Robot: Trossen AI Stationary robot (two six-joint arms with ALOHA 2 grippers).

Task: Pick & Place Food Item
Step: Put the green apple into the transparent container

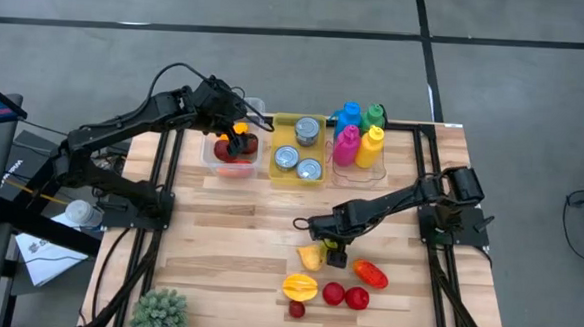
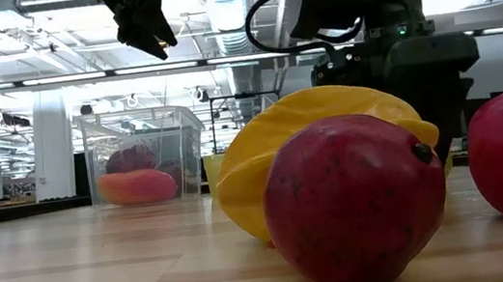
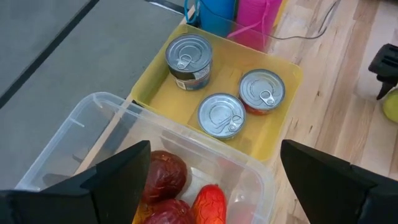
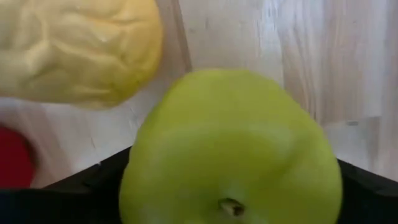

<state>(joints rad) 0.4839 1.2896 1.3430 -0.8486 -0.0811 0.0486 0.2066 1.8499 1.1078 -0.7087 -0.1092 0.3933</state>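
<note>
Right gripper (image 1: 330, 248) sits low over the fruit pile, at about 5 o'clock from table centre, jaws around a green apple (image 4: 230, 155) — the right wrist view shows it filling the gap between the fingers, but they're still closing, so don't call it gripped yet. Just beside it lies a yellow lumpy fruit (image 4: 78, 46), with red fruits (image 1: 345, 295) a bit further toward 6 o'clock. Once it's gripped, lift straight up first, so the apple clears its neighbours without rolling them, then carry toward 11 o'clock. Left gripper (image 1: 235, 139) hovers spread wide over the clear bin (image 3: 81, 121), which holds red fruit — nothing in it, from the left wrist view. It should clear that spot before the right arm arrives, or the two collide. Cans (image 3: 221, 115) sit in the yellow tray (image 3: 287, 74) next door; avoid dropping there.
</note>
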